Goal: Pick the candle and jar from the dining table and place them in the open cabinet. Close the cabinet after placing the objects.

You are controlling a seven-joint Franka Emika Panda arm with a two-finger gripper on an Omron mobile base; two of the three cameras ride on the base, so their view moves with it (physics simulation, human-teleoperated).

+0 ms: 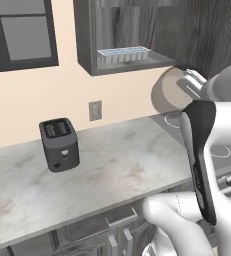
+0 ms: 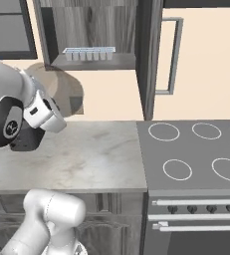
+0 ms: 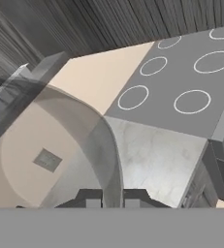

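Gripper (image 3: 112, 197) clenched on the translucent grey jar (image 3: 60, 145), held up between its jaws above the marble counter (image 1: 112, 170), just below the open cabinet (image 1: 132, 62).

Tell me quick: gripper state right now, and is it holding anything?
Gripper: closed on the jar, whose translucent grey body looms just ahead of the fingertips in the hand view and is raised in front of the open cabinet.

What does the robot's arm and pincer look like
The arm is glossy white, built of rounded tubular segments with dark grey-black joint covers, one bearing small white lettering. A round black cap carries a small white logo. The pincer ends in two small dark, blocky finger tips.
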